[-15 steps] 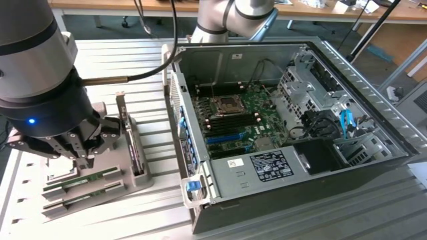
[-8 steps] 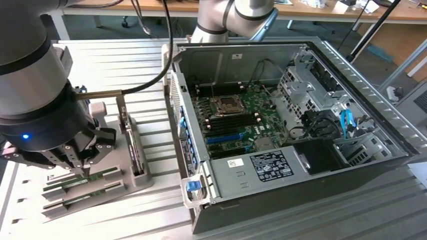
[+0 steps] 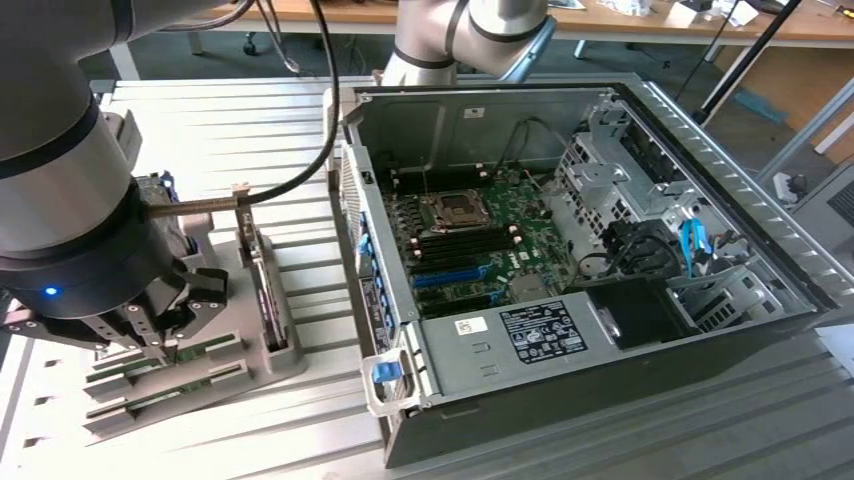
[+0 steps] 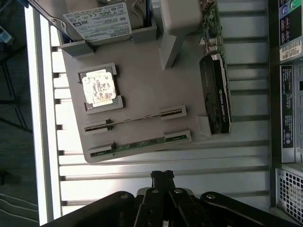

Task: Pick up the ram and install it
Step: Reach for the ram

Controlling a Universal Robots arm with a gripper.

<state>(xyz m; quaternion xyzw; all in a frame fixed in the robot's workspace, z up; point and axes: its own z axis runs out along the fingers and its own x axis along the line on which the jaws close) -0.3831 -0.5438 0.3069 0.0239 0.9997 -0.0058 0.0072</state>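
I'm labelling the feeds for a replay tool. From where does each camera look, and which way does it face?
Exterior view: off the arm, looking down slantwise at the open computer case and grey holder; the arm and pincer show at the exterior view's left.
Wrist view: on the wrist, looking down past the shut pincer at the holder's ram sticks and processor chip.
Shared: holder, ram sticks, pincer.
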